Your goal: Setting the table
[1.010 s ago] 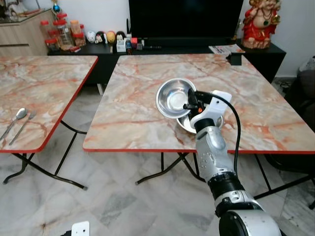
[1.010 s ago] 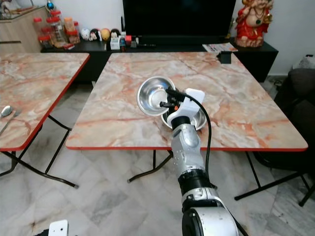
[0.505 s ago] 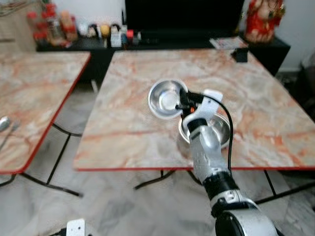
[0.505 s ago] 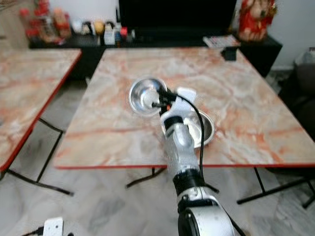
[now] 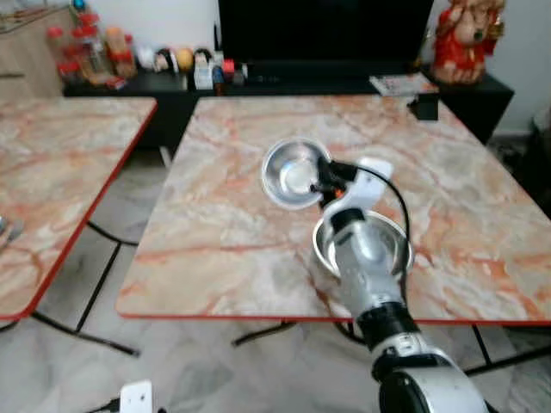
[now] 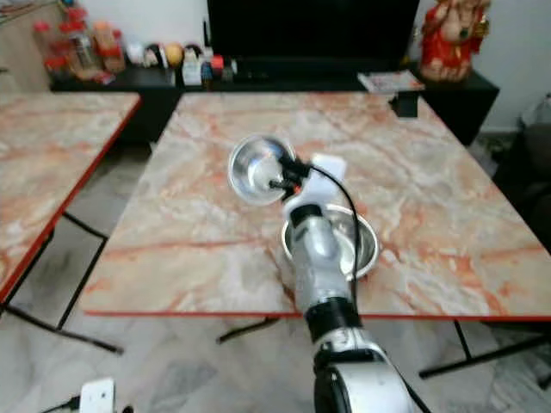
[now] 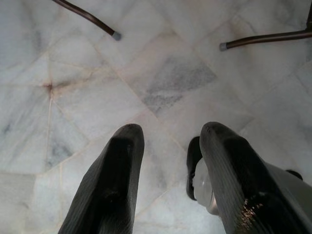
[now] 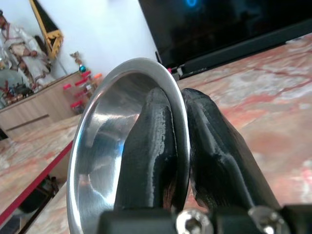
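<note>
1. The right pincer (image 6: 277, 179) pinches the rim of a steel bowl (image 5: 294, 172), holding it tilted above the marble surface (image 5: 224, 224).
2. A second bowl (image 6: 362, 243) rests on the surface at the held bowl's 5 o'clock.
3. The left pincer (image 7: 170, 146) hangs spread above the floor (image 7: 73, 73).

Marble-patterned square table with red edging (image 5: 224, 215): wide bare surface along its left half and far side, passable. Obstacles near the middle: a steel bowl resting on the top (image 5: 389, 251), partly covered by the silver right arm (image 5: 366, 267), and a second shiny steel bowl (image 5: 291, 170) held tilted above the surface, its rim pinched by the right gripper (image 8: 178, 141). A small black box (image 5: 424, 106) occupies the far right edge. An open floor gap separates this table from a second marble-patterned table (image 5: 60, 163) to the left.
</note>
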{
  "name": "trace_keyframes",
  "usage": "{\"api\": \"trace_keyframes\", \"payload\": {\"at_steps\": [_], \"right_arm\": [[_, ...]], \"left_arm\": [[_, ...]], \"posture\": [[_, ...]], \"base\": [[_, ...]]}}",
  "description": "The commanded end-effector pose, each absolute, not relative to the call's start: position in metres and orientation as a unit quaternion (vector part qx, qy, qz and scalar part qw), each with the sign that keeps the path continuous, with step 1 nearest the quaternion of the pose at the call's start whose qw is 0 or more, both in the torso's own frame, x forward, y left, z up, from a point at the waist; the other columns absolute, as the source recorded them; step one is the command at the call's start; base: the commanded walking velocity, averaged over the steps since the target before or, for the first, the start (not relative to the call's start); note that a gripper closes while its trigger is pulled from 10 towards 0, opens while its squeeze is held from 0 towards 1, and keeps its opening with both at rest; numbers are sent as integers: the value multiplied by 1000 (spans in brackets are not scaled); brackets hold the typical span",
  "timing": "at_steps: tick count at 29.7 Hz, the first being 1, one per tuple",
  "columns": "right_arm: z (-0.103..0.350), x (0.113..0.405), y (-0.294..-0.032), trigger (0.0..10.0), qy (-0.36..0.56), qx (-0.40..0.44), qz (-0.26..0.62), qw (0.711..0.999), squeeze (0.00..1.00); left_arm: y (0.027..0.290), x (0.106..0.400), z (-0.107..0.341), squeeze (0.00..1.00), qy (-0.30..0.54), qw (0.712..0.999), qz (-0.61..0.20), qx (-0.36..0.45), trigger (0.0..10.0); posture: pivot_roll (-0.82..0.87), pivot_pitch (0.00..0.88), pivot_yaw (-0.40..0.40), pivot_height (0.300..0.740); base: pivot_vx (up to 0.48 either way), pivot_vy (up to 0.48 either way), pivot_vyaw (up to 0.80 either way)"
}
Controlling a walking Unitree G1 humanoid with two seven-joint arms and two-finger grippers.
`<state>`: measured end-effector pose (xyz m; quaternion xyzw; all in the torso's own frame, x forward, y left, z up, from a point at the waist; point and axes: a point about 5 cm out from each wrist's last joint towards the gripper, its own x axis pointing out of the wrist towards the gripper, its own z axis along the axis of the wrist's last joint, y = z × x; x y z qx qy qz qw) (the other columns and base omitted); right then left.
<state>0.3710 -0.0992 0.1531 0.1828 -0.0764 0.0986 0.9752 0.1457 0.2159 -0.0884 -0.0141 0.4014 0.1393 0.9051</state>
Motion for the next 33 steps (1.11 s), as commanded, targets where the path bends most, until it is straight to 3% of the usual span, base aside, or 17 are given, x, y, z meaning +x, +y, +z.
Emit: {"api": "trace_keyframes", "payload": {"at_steps": [1,15,33], "right_arm": [[156,371,-96,10000,-81,183,102,975,0],[155,370,-95,10000,-77,180,107,975,0],[153,369,-94,10000,-67,172,120,976,0]], "left_arm": [[218,146,-88,0,398,907,139,-10,10000],[218,144,-88,0,395,908,143,-10,10000],[214,143,-89,0,398,906,143,-15,10000]], "posture": [[14,0,17,732],[15,0,15,732],[10,0,3,732]], "base": [[0,-311,0],[0,-315,0],[0,0,0]]}}
